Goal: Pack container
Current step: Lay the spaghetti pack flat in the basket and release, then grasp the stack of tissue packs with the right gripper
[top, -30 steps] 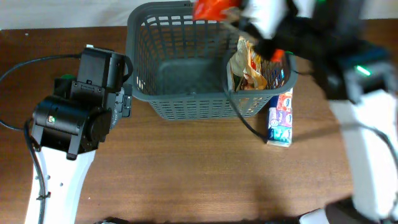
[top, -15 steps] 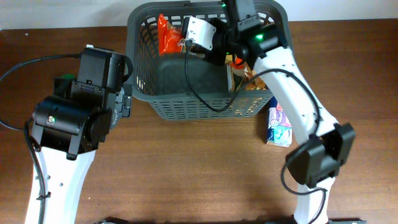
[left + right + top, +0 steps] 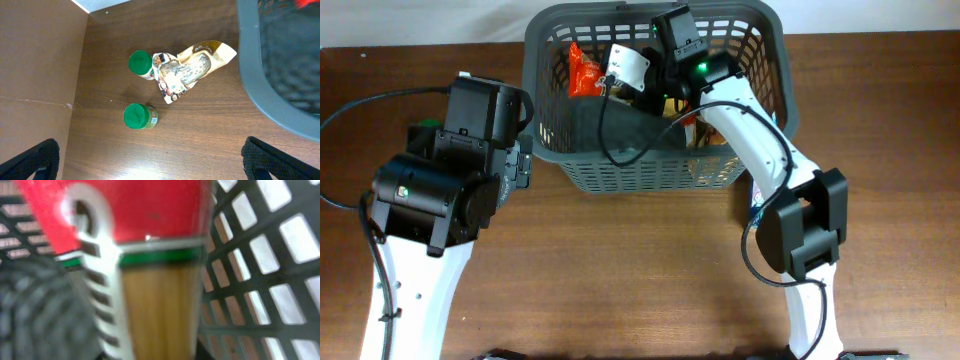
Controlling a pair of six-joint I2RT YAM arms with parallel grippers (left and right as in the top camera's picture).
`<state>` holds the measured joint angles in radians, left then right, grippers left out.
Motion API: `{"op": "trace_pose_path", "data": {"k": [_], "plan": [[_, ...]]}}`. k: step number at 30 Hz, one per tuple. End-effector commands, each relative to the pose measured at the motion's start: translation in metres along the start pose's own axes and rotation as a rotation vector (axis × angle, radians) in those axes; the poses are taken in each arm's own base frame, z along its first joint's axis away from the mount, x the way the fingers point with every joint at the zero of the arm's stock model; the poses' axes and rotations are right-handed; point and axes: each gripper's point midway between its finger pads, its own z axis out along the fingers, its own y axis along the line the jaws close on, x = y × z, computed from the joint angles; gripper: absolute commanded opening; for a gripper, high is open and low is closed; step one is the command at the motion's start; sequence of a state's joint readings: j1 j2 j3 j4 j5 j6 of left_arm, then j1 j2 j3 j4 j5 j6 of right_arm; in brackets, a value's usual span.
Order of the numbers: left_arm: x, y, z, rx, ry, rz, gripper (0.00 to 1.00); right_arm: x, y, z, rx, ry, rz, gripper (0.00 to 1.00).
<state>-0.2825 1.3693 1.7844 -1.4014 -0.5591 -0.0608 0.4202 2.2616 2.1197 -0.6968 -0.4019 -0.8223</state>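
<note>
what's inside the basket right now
In the basket: an orange-red packet at far left by the right tool, and a tan snack bag at right. The right arm covers part of the floor.

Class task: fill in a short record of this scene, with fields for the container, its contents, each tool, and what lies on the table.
container: dark grey basket, slotted sides
contents: red-orange packet, left end
right tool: inside basket, at packet; grip unclear
left tool: open, empty
table: pouch, green-lidded jar beside it, second green-lidded jar apart
</note>
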Motion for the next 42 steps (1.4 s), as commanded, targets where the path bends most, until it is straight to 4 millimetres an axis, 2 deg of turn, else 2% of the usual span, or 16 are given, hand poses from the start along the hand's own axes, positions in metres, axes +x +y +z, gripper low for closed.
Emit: {"op": "trace_pose_path", "data": {"k": [1, 3, 4, 7, 10, 11, 12, 14, 16, 18, 19, 22, 27, 32, 37, 42], "plan": [[-0.001, 0.005, 0.0, -0.024, -0.002, -0.005, 0.99, 0.014, -0.018, 0.007, 0.057, 0.027, 0.141, 0.32], [-0.001, 0.005, 0.0, -0.024, -0.002, -0.005, 0.99, 0.015, -0.031, 0.004, 0.107, 0.016, 0.237, 0.43], [-0.001, 0.005, 0.0, -0.024, -0.002, -0.005, 0.99, 0.024, -0.054, -0.004, 0.205, 0.029, 0.354, 0.52], [-0.001, 0.005, 0.0, -0.024, -0.002, -0.005, 0.99, 0.032, -0.075, -0.03, 0.274, 0.037, 0.464, 0.56], [-0.001, 0.005, 0.0, -0.024, -0.002, -0.006, 0.99, 0.026, -0.093, -0.076, 0.328, 0.002, 0.571, 0.61], [-0.001, 0.005, 0.0, -0.024, -0.002, -0.005, 0.99, 0.022, -0.102, -0.099, 0.357, -0.02, 0.62, 0.68], [-0.001, 0.005, 0.0, -0.024, -0.002, -0.005, 0.99, 0.016, -0.116, -0.144, 0.411, -0.063, 0.699, 0.79], [-0.001, 0.005, 0.0, -0.024, -0.002, -0.005, 0.99, 0.016, -0.13, -0.195, 0.477, -0.101, 0.769, 0.9], [-0.001, 0.005, 0.0, -0.024, -0.002, -0.005, 0.99, 0.027, -0.142, -0.25, 0.555, -0.13, 0.844, 0.93], [-0.001, 0.005, 0.0, -0.024, -0.002, -0.005, 0.99, 0.048, -0.149, -0.294, 0.622, -0.142, 0.926, 0.93], [-0.001, 0.005, 0.0, -0.024, -0.002, -0.005, 0.99, 0.075, -0.153, -0.325, 0.66, -0.143, 1.018, 0.93], [-0.001, 0.005, 0.0, -0.024, -0.002, -0.006, 0.99, 0.119, -0.149, -0.35, 0.643, -0.132, 1.166, 0.93], [-0.001, 0.005, 0.0, -0.024, -0.002, -0.005, 0.99, 0.188, -0.127, -0.354, 0.593, -0.014, 1.359, 0.9], [-0.001, 0.005, 0.0, -0.024, -0.002, -0.005, 0.99, 0.229, -0.089, -0.325, 0.478, 0.14, 1.514, 0.87], [-0.001, 0.005, 0.0, -0.024, -0.002, -0.005, 0.99, 0.244, -0.038, -0.26, 0.293, 0.303, 1.577, 0.88], [-0.001, 0.005, 0.0, -0.024, -0.002, -0.005, 0.99, 0.257, -0.004, -0.199, 0.2, 0.374, 1.571, 0.91]]}}
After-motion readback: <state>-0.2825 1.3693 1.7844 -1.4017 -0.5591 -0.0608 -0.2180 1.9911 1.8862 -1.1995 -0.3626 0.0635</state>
